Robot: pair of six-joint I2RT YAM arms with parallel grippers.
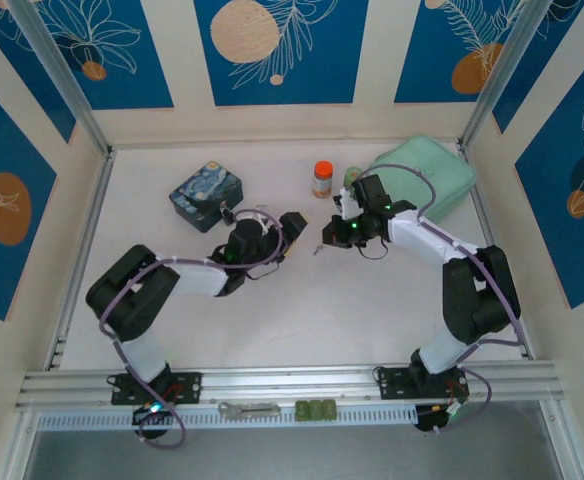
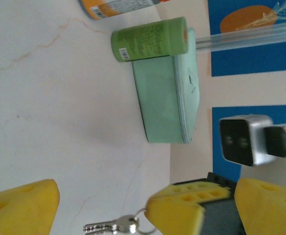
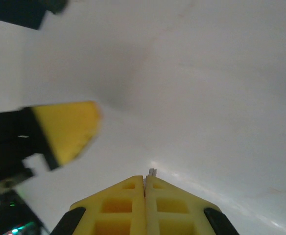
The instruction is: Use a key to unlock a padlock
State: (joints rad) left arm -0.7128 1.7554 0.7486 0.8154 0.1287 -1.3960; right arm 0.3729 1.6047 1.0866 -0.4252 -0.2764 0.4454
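Right gripper (image 3: 144,179) tight on the key's ring, silvery tip dangling below; left gripper (image 1: 294,233) wide apart.

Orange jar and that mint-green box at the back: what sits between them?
A green can with a printed label, between the orange jar and the mint-green box; the left wrist view shows it clearly.

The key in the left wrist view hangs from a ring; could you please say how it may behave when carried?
The key dangles on its small ring from the shut right gripper, so it will probably swing and twist rather than hold an angle. It looks like thin, bright metal, so it is likely stiff, light and somewhat slippery.
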